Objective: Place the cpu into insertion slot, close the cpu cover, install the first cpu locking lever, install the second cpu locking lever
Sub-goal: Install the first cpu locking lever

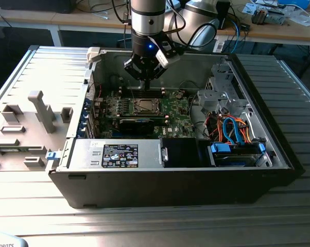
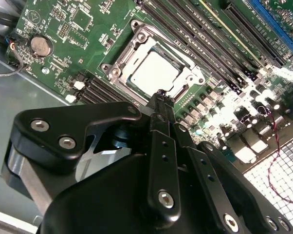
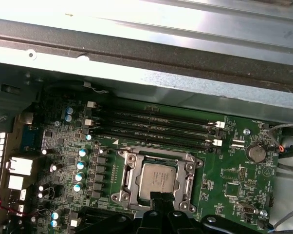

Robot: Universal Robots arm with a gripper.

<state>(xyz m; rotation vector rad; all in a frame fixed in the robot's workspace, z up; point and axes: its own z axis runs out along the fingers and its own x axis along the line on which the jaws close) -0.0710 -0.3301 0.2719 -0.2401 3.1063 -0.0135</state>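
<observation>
The cpu (image 3: pixel 157 179), a dull silver square, lies in the insertion slot (image 3: pixel 116 197) on the green motherboard (image 3: pixel 234 180). The cpu cover (image 3: pixel 130 173), a silvery frame, lies flat around it, with the chip showing through its cut-out. My gripper (image 3: pixel 158 199) hangs just above one edge of the socket, its black fingers shut together with nothing between them. In the second wrist view the gripper (image 2: pixel 159 97) ends at the rim of the cpu cover (image 2: pixel 137 46), beside the cpu (image 2: pixel 154 70). The exterior view has the gripper (image 1: pixel 144 77) inside the open case, above the cpu (image 1: pixel 143 106).
Memory slots (image 3: pixel 151 127) run alongside the socket. A long black card (image 1: pixel 137 125) and the labelled power supply (image 1: pixel 119 154) sit nearer the case front. Orange and blue cables (image 1: pixel 232 128) fill the exterior view's right. A grey fixture (image 1: pixel 36 110) stands outside the case.
</observation>
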